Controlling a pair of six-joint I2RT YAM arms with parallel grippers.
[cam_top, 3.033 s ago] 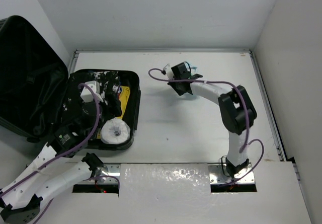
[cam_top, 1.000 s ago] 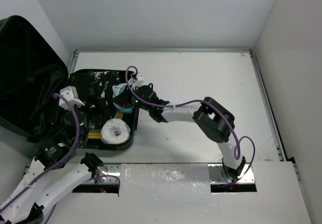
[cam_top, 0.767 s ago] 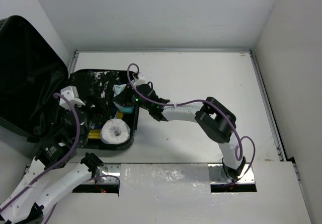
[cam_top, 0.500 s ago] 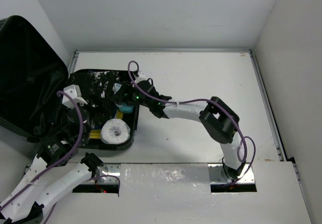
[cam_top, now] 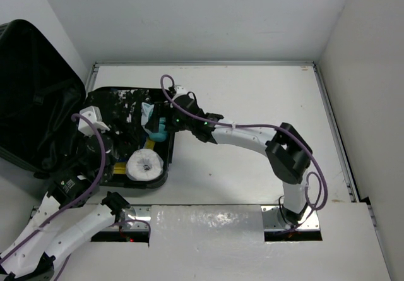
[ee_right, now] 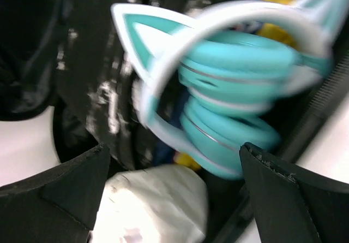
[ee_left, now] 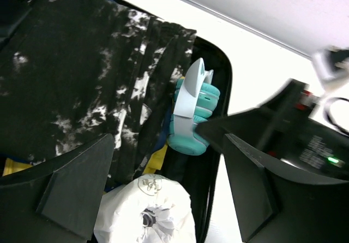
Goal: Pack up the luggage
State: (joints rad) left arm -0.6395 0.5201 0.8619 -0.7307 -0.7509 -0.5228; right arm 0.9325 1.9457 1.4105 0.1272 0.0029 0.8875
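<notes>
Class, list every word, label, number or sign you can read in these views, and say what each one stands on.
No text can be read.
Pale print on the right arm's black housing: too small and blurred to read.
Round mark on the white roll: too faint to make out.

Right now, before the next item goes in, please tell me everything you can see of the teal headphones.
The teal headphones are folded, with two round ear cups close together and a white headband that carries pointed cat ears with teal centres. They look like smooth plastic. They sit inside the open luggage at its right wall, beside a black and white mottled cloth and near a white roll. The right end effector is open close by them; whether it touches them I cannot tell.
</notes>
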